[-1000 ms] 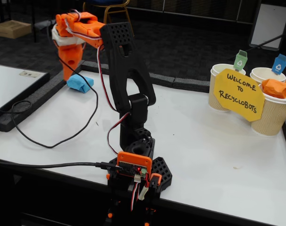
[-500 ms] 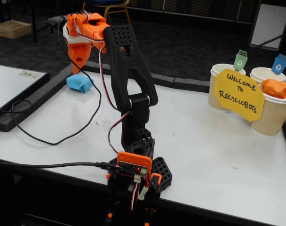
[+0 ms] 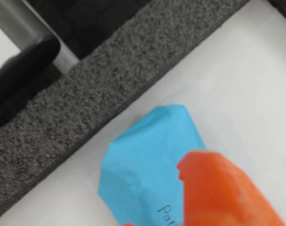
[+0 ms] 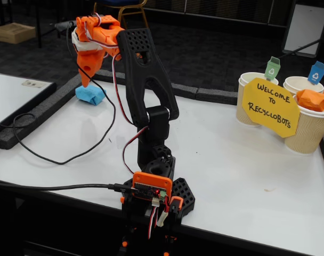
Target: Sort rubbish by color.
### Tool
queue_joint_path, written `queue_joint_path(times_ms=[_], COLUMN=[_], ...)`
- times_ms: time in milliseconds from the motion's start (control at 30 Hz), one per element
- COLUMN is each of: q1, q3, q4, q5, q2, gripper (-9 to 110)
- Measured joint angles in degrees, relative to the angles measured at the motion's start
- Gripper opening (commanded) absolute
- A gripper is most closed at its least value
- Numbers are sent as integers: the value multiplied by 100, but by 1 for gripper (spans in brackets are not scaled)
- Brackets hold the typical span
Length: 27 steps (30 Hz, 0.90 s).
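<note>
In the fixed view, a black cable [image 4: 55, 154] loops across the white tabletop [image 4: 242, 160] at nine o'clock, and a grey foam strip [image 4: 39, 114] edges the table's far-left side. Toward eleven o'clock lies a crumpled blue piece of paper [image 4: 90, 94], resting on the table close to that foam border. Directly above it hangs the orange two-finger gripper [image 4: 86, 80], pointing down with its tip just over the paper and apparently not touching it; from this angle I cannot tell how far apart the fingers stand, and nothing shows between them. The black printed arm [image 4: 146, 80] rises from its clamped base [image 4: 154, 194] at six o'clock and bends over toward the paper. At two to three o'clock stand three paper cups [image 4: 303, 133] behind a yellow octagonal sign [image 4: 269, 106] lettered "Welcome to Recyclobots"; the front brown cup holds a crumpled orange scrap [image 4: 313, 100], and small recycling flags stick up from the cups. In the wrist view, the foam strip [image 3: 86, 94] runs diagonally from seven o'clock up to one o'clock, the blue paper [image 3: 143, 160] sits at six o'clock on the white surface, and one orange finger [image 3: 223, 193] overlaps its five o'clock corner.
</note>
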Motion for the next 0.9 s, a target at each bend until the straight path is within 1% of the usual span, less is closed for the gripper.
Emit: queue_joint_path(times_ms=[333, 600, 900], q1=[0, 0, 0], q3=[0, -9, -9], q4=[-9, -229, -325], q5=[773, 835, 835], q2=[-396, -606, -694], gripper=[13, 18, 19])
